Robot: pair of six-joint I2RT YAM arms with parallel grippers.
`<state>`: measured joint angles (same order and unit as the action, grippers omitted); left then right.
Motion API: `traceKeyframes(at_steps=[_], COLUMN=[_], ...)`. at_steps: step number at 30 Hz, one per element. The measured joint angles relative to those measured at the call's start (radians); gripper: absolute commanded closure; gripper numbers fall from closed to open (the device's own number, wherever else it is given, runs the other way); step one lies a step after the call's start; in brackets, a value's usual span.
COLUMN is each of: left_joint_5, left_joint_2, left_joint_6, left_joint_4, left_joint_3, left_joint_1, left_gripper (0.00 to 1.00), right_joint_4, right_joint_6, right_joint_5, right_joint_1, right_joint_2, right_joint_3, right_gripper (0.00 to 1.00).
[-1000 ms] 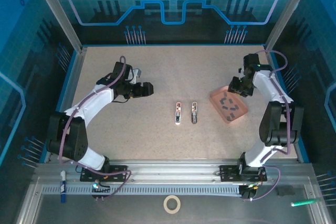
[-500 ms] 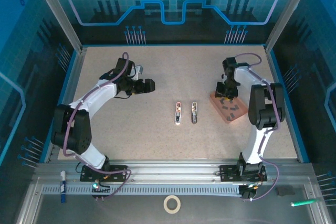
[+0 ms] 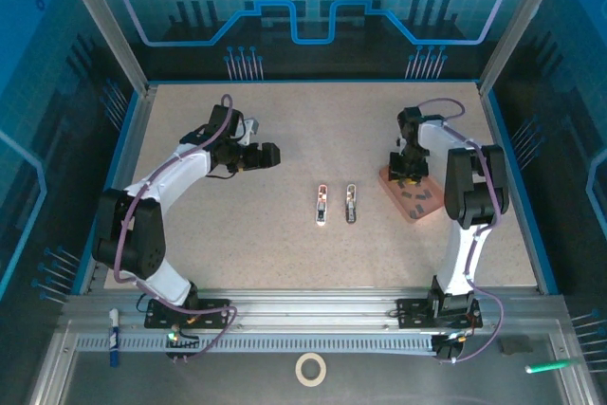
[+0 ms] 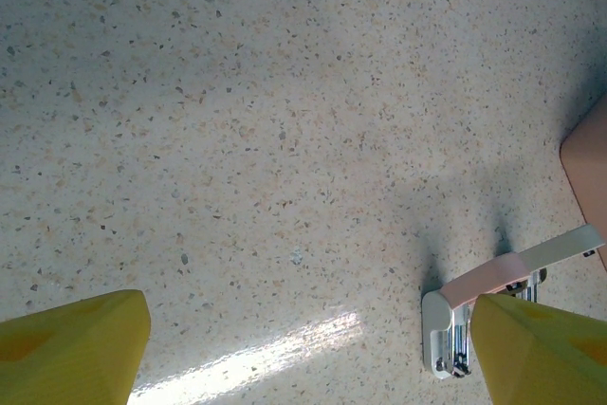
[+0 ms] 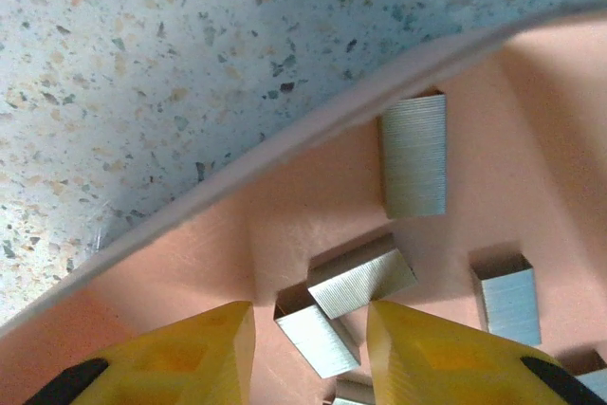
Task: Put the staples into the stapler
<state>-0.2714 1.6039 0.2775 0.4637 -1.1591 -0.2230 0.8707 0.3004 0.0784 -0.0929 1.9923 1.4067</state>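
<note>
Pink tray [image 5: 313,130] on the bench's [image 3: 275,244] right side holds loose staples [image 5: 413,155]. The right pincer [image 5: 308,322] hangs over one strip, narrowly parted and unclenched. Stapler [image 3: 322,204] lies mid-bench. Left pincer [image 4: 303,348] gapes wide, empty. Blue-lit walls surround.

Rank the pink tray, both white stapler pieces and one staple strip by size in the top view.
1. Pink tray.
2. Left stapler piece and right stapler piece: alike, not ranked apart.
3. Staple strip, a tiny dark mark.

Finely ribbed metal staples [image 5: 413,156] (dull sheen); smooth matt plastic tray [image 5: 190,263].
</note>
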Motion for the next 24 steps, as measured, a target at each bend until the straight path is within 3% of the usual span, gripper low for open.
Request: traceKeyframes(at_steps=[8, 16, 24], left_joint_5=[0.0, 0.0, 0.001], left_joint_2=[0.0, 0.0, -0.009], left_joint_6=[0.0, 0.0, 0.0], left_joint_4=[0.003, 0.003, 0.013], left_joint_3=[0.0, 0.0, 0.0], left_joint_1=[0.0, 0.0, 0.0], left_gripper=[0.11, 0.11, 0.11], right_joint_4=[-0.023, -0.029, -0.051], right_joint_6=[-0.003, -0.006, -0.005], right_joint_5=[0.0, 0.0, -0.003], right_joint_1=[0.0, 0.0, 0.0], right_joint_2=[0.003, 0.004, -0.019], right_joint_3=[-0.024, -0.027, -0.05], right_gripper=[0.66, 0.79, 0.85])
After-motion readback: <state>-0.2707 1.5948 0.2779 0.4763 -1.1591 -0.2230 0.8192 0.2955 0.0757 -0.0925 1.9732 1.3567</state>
